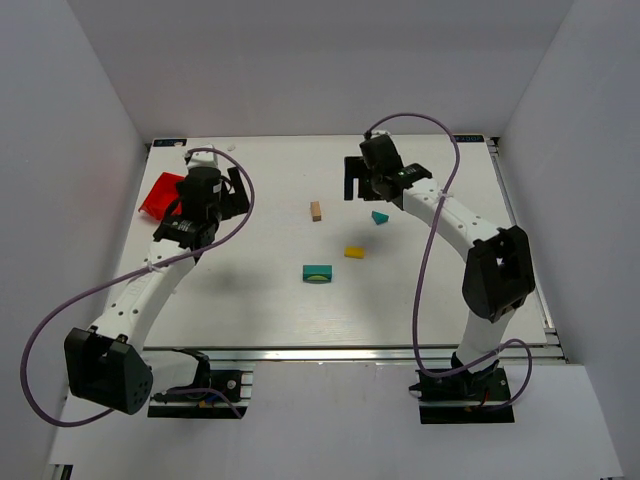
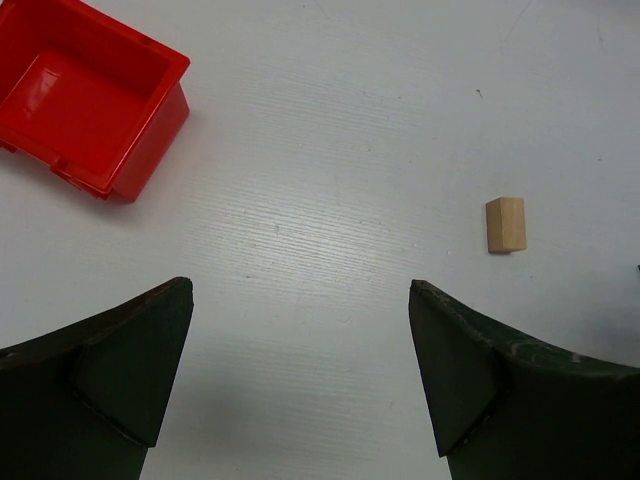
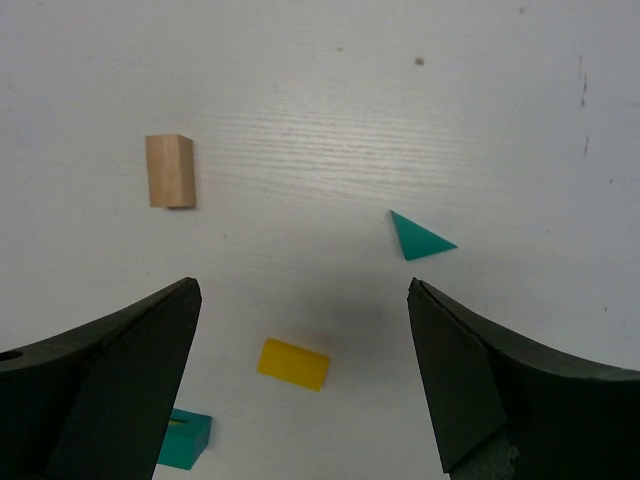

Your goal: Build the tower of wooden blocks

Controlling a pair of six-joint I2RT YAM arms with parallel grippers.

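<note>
No tower stands; the blocks lie apart on the white table. A tan block (image 1: 316,210) is at centre back, also in the left wrist view (image 2: 506,224) and the right wrist view (image 3: 169,171). A teal triangle (image 1: 379,217) (image 3: 418,238), a yellow block (image 1: 355,252) (image 3: 293,363) and a teal block with a yellow part (image 1: 318,273) (image 3: 183,440) lie nearby. My left gripper (image 1: 238,190) (image 2: 300,375) is open and empty above bare table, left of the tan block. My right gripper (image 1: 352,182) (image 3: 303,375) is open and empty, hovering above the blocks.
A red plastic bin (image 1: 160,194) sits at the far left of the table, empty in the left wrist view (image 2: 85,95). The table (image 1: 270,310) is walled in by white panels on three sides.
</note>
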